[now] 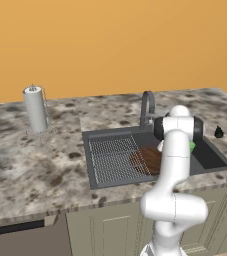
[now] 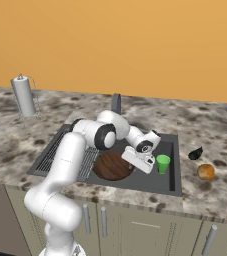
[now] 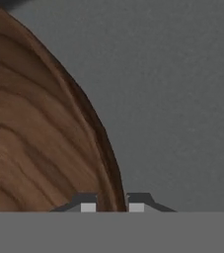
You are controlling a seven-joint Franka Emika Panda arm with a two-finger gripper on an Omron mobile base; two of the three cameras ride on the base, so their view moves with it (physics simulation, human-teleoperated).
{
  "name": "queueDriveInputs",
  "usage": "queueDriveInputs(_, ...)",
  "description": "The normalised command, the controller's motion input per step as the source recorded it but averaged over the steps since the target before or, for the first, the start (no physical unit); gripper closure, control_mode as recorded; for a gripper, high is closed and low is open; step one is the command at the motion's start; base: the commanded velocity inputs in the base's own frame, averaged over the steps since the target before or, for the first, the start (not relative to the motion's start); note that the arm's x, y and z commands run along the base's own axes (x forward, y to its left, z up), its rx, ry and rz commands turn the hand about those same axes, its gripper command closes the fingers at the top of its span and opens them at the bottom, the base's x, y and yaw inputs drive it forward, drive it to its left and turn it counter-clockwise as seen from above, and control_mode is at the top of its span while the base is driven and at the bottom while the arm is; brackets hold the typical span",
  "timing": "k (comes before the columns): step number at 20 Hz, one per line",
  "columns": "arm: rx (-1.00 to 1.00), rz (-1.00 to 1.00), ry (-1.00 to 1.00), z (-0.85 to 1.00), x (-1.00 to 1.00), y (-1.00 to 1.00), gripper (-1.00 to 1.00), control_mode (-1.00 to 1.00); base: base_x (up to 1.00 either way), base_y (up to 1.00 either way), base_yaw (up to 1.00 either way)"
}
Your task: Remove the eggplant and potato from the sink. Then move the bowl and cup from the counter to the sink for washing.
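Down in the sink (image 2: pixel 172 165), the gripper (image 3: pixel 112 203) sits with its narrow jaws straddling the rim of the bowl (image 2: pixel 112 166), one finger inside the rim and one outside, so it reads as pinching the wooden edge. The bowl lies on the sink floor beside the ribbed grid, in front of the faucet (image 1: pixel 147 107). A green cup (image 2: pixel 163 163) stands upright in the sink too, just beside the hand on the side away from the grid. The eggplant (image 2: pixel 195 153) and the potato (image 2: pixel 205 172) lie on the counter (image 1: pixel 30 165) beyond the sink's edge, near each other but apart. A paper towel roll (image 1: pixel 35 108) stands on the counter well away from the sink, on the grid side. All four items seem placed, so the step in hand looks like setting down the bowl; the next move calls for parting the jaws and lifting straight clear of the rim without dragging the bowl or nudging the cup
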Motion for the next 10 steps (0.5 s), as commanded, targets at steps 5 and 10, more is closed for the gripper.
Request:
queueDriveInputs(5, 0.00, 0.00, 0.00, -0.31, 0.05, 0.00, 1.00, -1.00, 0.00, 0.00, 0.00)
queueDriveInputs(10, 0.00, 0.00, 0.00, -0.20, 0.01, -0.07, 1.00, -1.00, 0.00, 0.00, 0.00)
